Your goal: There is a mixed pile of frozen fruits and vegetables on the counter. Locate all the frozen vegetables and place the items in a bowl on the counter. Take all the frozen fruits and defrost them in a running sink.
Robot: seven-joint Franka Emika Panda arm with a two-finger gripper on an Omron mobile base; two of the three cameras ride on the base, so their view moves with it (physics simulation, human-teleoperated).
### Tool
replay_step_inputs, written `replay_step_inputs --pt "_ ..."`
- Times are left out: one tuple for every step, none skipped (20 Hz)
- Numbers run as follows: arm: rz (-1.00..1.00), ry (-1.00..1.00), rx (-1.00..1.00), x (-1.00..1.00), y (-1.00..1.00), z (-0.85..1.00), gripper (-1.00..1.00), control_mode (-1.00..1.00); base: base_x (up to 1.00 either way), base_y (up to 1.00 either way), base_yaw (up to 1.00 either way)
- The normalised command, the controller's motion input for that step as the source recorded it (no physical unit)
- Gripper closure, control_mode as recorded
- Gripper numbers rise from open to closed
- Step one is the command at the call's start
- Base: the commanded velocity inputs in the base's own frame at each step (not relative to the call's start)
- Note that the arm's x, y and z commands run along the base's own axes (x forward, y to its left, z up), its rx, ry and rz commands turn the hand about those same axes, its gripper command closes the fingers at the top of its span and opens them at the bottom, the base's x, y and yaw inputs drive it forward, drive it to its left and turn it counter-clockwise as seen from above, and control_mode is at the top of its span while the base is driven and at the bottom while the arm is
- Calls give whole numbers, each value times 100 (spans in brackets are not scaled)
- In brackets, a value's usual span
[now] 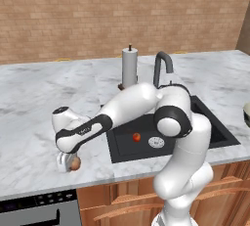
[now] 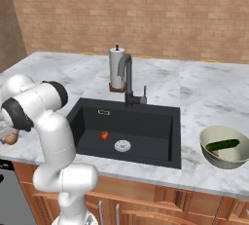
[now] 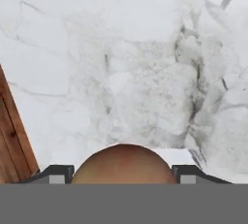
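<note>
An orange-tan ball rests on the marble counter near its front edge, left of the sink. My gripper reaches down over it. In the hand view the ball sits between the two fingertips, which press against its sides. A small red ball lies in the black sink beside the silver drain. At the right, the pale bowl holds the green cucumber-like stick and a small brownish lump.
A dark gooseneck faucet stands behind the sink, and a paper-towel roll stands beside it. A brick wall runs along the back. The wooden cabinet front borders the counter edge close to the gripper.
</note>
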Motion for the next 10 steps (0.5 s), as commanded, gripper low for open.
replay_step_inputs --pt "-9 -6 0 -1 -28 15 100 -100 0 0 0" --pt "-8 -7 0 -1 -26 15 100 -100 0 0 0" --pt "-9 -8 0 -3 -25 12 100 -100 0 0 0" --pt "-9 -8 0 -1 -23 9 100 -100 0 0 0" --pt "-10 -8 0 0 -23 11 100 -100 0 0 0" --pt "-9 -8 0 -3 -22 16 100 -100 0 0 0" --pt "-8 -9 0 -6 -21 19 100 -100 0 0 0" --pt "-8 -8 0 -6 -22 21 100 -100 0 0 0" --pt "-9 -7 0 -5 -19 29 100 -100 0 0 0" --pt "-11 -6 0 0 -11 41 100 -100 0 0 0"
